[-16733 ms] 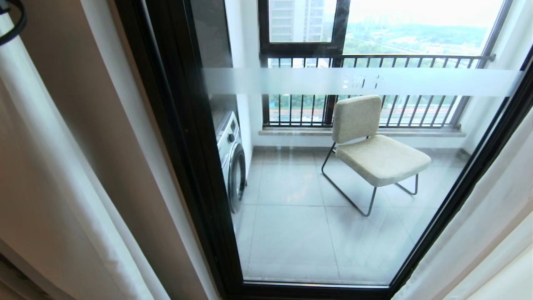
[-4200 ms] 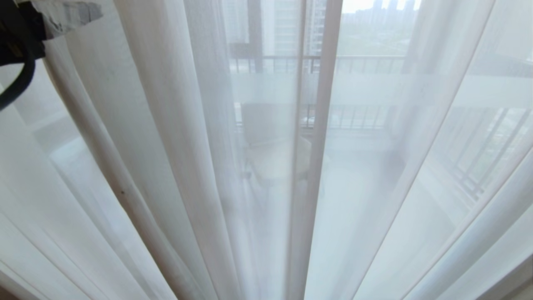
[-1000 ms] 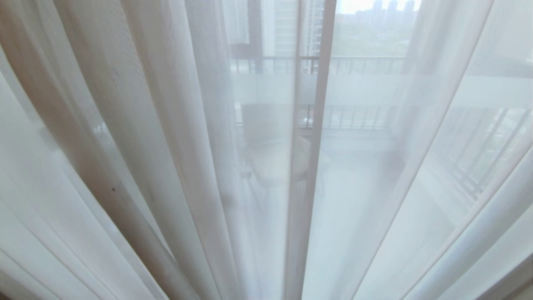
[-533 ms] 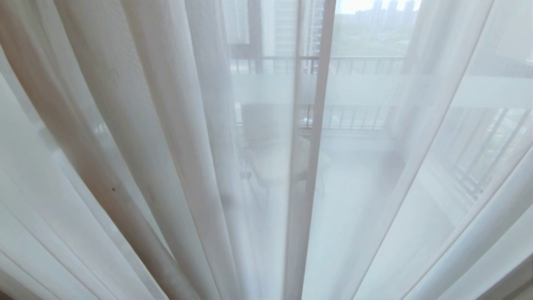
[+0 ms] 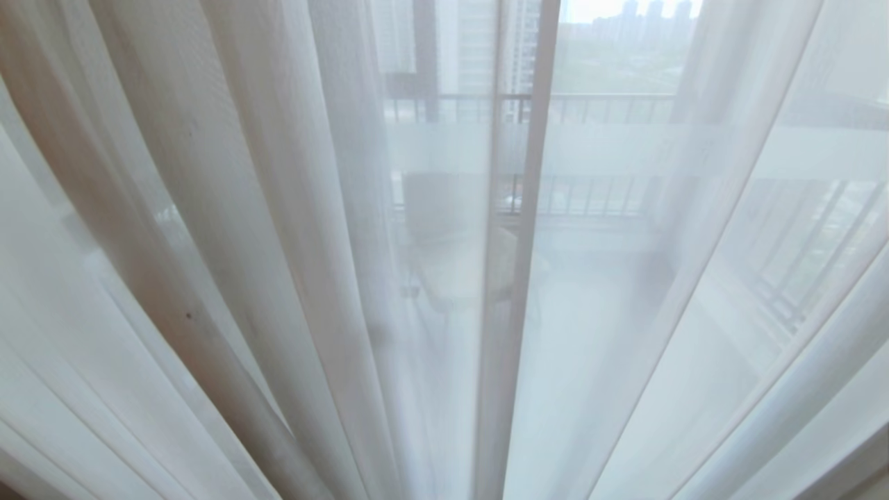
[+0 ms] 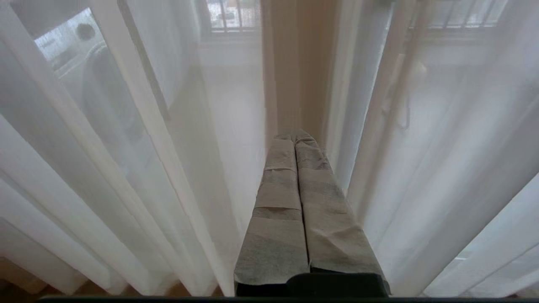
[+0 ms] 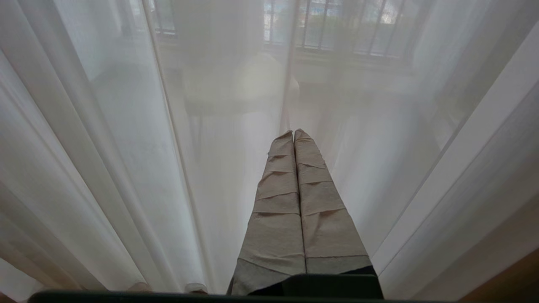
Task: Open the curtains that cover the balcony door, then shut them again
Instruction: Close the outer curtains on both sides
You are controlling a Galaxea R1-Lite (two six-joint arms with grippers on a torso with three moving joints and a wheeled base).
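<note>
White sheer curtains hang drawn across the balcony door, covering it. Left end effector and right end effector pinched together, empty, near the fabric; closing looks done.

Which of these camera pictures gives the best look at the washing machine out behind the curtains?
The left wrist view: the washing machine shows its round door and panel through the sheer curtains. In the head view and the right wrist view I cannot make it out behind the folds.
</note>
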